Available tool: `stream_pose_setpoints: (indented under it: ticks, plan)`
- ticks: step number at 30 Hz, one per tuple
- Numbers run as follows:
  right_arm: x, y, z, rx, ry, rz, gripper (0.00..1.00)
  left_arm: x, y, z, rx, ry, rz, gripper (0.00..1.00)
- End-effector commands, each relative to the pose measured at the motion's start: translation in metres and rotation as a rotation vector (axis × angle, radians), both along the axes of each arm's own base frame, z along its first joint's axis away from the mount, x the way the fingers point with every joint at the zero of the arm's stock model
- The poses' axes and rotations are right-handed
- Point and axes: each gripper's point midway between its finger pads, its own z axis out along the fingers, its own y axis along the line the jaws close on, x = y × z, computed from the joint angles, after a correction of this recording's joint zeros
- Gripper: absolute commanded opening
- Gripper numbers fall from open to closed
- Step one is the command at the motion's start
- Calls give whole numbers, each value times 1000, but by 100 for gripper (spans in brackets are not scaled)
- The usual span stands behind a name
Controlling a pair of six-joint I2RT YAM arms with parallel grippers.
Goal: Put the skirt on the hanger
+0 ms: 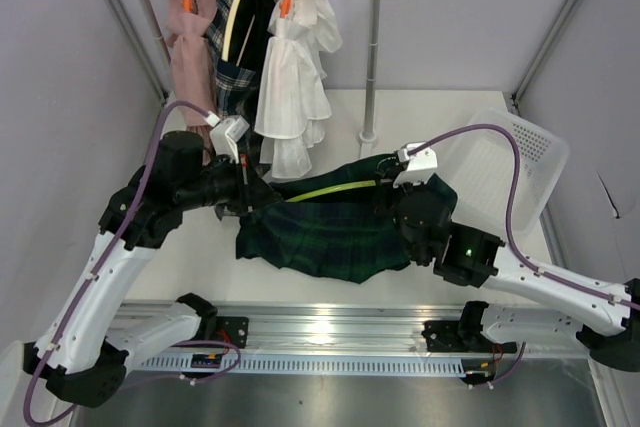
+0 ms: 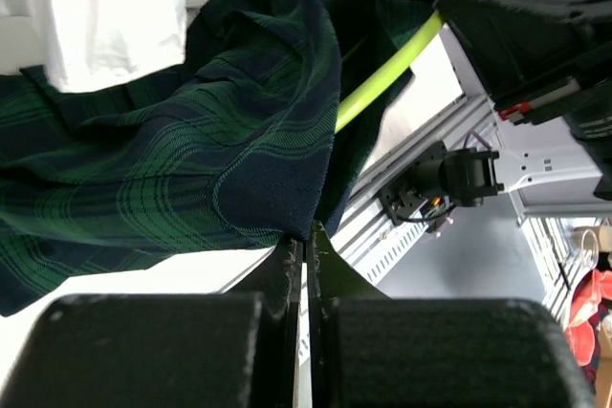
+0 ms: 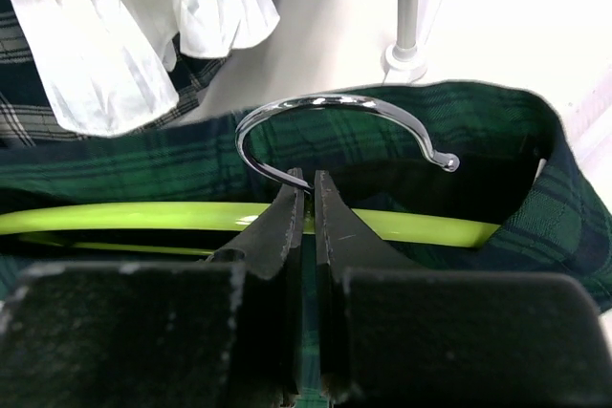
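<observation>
Since the slim lime-green plastic hanger (image 1: 320, 190) lay only partly inside the dark green tartan cloth skirt (image 1: 330, 232) between the arms, step: waistband was being fed over it.
Doing it well: hanger needed holding level, with cloth drawn evenly along the bar and no bunching.
Right gripper (image 3: 308, 179): nearly closed, pinched the hanger at the foot of its chrome hook (image 3: 325, 102).
Left gripper (image 2: 306, 236): narrow, seemingly nipped a skirt fold.
</observation>
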Motion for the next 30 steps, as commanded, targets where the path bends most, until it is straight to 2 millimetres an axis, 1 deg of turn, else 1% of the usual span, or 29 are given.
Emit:
stream_pose_setpoints:
  ticks: [1,2,4,5,7,9,11,12,13,15,16,17,18,19,20,22,23,24,25,26,27,28,29,30]
  plan:
    - [5,-4,30,4,-51,-50,0,5,-11,26,-45,-72,-14,0]
    - [5,5,25,12,-33,-22,0,4,-16,25,-47,-73,-28,0]
    - [1,14,26,38,-29,15,0,7,-21,21,-35,-63,-28,0]
    - [-1,17,29,55,-34,25,0,6,-26,21,-38,-64,-44,0]
    - [-6,21,36,62,-40,35,0,8,-29,22,-35,-67,-41,0]
    - [-7,18,38,54,-47,23,0,9,-31,25,-36,-75,-44,0]
    - [-3,16,26,37,-39,14,0,9,-33,26,-32,-75,-48,0]
    - [0,17,17,28,-24,15,0,10,-32,25,-28,-77,-47,0]
    - [5,18,2,38,14,24,0,12,-32,19,-11,-72,-39,0]
    - [2,25,-4,54,31,46,0,13,-32,13,-4,-66,-37,0]
    - [0,27,-2,60,23,46,0,14,-34,4,3,-51,-43,0]
    - [-6,32,5,70,14,64,0,14,-34,2,6,-49,-43,0]
    - [-7,32,10,71,7,65,0,14,-35,1,8,-47,-45,0]
    - [-8,32,14,65,5,65,0,14,-35,0,9,-47,-45,0]
    - [-11,32,28,79,-10,75,0,14,-36,1,7,-52,-46,0]
    - [-15,30,42,91,-32,85,0,14,-36,5,5,-65,-46,0]
    - [-17,30,44,100,-35,89,0,14,-36,4,6,-64,-47,0]
    - [-18,30,43,100,-36,94,0,14,-36,5,3,-68,-53,0]
    - [-17,28,41,101,-36,86,0,14,-37,4,2,-67,-54,0]
    - [-16,29,32,98,-23,82,0,14,-37,3,4,-65,-55,0]
    - [-10,28,16,78,0,67,0,14,-37,1,5,-64,-56,0]
    - [-9,31,3,61,32,83,0,13,-37,2,-2,-72,-57,0]
    - [-5,33,-8,71,60,73,0,13,-38,-3,2,-63,-60,0]
    - [-6,35,-19,61,76,80,0,13,-39,-4,1,-62,-64,0]
